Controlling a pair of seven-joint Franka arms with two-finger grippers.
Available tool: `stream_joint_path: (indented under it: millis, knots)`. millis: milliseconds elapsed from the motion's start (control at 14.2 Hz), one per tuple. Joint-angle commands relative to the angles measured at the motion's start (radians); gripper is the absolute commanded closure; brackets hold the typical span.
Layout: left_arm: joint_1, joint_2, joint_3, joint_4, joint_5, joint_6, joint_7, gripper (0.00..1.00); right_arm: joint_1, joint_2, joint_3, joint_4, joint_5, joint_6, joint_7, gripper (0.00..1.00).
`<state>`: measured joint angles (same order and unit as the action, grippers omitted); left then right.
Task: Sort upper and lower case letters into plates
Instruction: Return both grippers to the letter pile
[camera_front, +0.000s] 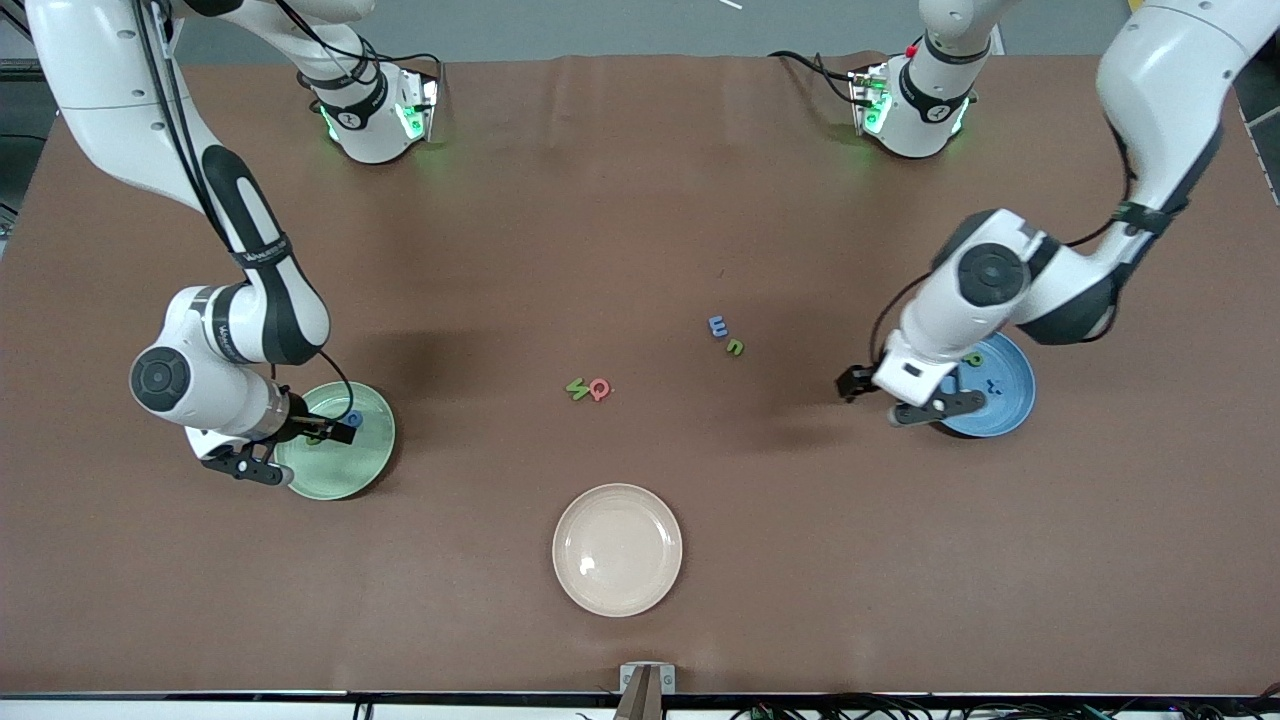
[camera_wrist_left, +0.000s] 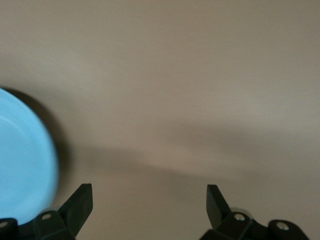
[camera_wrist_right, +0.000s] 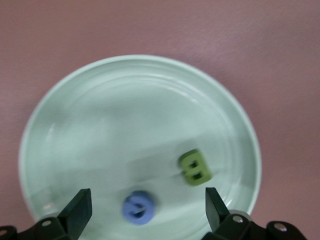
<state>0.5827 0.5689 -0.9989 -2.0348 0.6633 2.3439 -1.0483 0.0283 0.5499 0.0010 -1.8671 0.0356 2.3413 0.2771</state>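
My right gripper (camera_front: 300, 450) (camera_wrist_right: 145, 207) hangs open over the mint green plate (camera_front: 345, 478) (camera_wrist_right: 125, 100). On that plate lie a green letter B (camera_wrist_right: 195, 166) and a blurred blue letter (camera_wrist_right: 138, 208), the blue one between the spread fingers and apart from both. My left gripper (camera_front: 900, 397) (camera_wrist_left: 150, 202) is open and empty over bare table, beside the blue plate (camera_front: 1010, 400) (camera_wrist_left: 22, 165). That plate holds a green letter (camera_front: 972, 358) and a dark blue letter (camera_front: 992, 385). Mid-table lie a blue letter (camera_front: 717, 326), a green one (camera_front: 735, 347), another green one (camera_front: 577, 389) and a pink one (camera_front: 599, 390).
A cream-beige plate (camera_front: 617, 549) with nothing on it sits nearest the front camera, midway along the table. The brown table cover (camera_front: 640, 200) stretches between the two arm bases.
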Motion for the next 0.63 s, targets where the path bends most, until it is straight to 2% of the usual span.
stream_joint_path:
  millis: [0,141,353,564]
  knots:
    - [-0.115,0.011,0.023,0.056,-0.063,-0.015,-0.200,0.00,0.031,-0.011,-0.001,0.016,0.000,-0.030,0.062,0.00]
    - [-0.187,0.016,0.045,0.080,-0.126,-0.015,-0.304,0.00,0.036,-0.010,-0.001,0.017,0.000,-0.028,0.063,0.00]
    - [-0.358,0.016,0.172,0.104,-0.148,-0.015,-0.563,0.00,0.061,-0.007,-0.001,0.023,0.000,-0.022,0.085,0.00]
    - [-0.470,0.031,0.236,0.116,-0.178,-0.015,-0.699,0.00,0.059,-0.007,-0.001,0.023,0.000,-0.022,0.086,0.00]
